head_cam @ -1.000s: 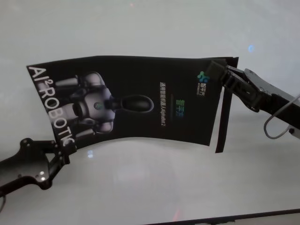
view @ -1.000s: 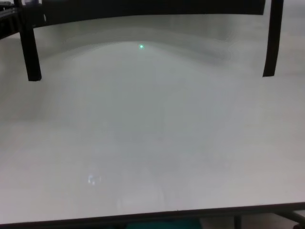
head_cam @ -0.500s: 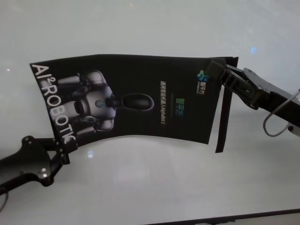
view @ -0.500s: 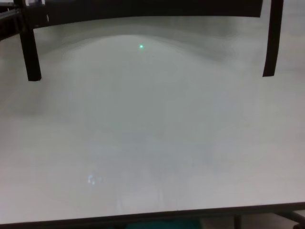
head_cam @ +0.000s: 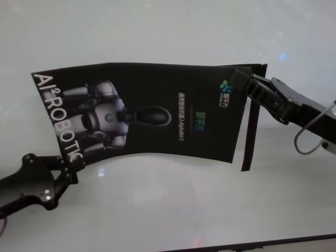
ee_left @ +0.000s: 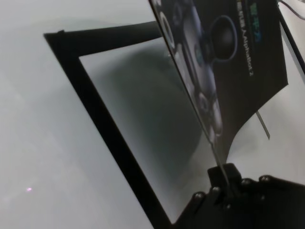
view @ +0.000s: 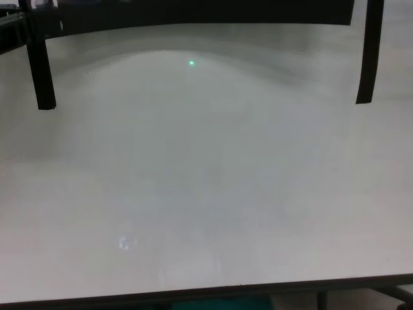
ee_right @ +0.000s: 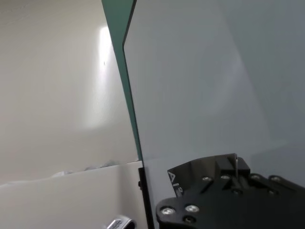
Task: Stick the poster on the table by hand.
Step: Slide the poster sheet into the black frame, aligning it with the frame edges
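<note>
- Jaws: both pairs shut on the poster (head_cam: 152, 113). Left gripper (head_cam: 71, 165), nearest the robot, pinches the lower corner by the "AI²ROBOTIC" lettering; left wrist view shows the sheet edge nipped between closed jaws.
- Right gripper (head_cam: 247, 84), farther out, clamps the opposite top corner by the small logo.
- Poster hangs stretched between the two grips, above the table (head_cam: 168, 210), not flat on it; its near edge bows upward in the middle. Shadow under it in the left wrist view.
- Long axis runs left–right, gripper to gripper, tilted a bit.
- Narrow black strips (head_cam: 248, 136) lie on the table by the poster ends (likely tape, can't confirm); chest view shows them flat on the table w/ the sheet edge at the top.
- Next move, my guess: both arms lower together, keeping tension, so the sheet lands flat. Left corner is nearer the robot.
</note>
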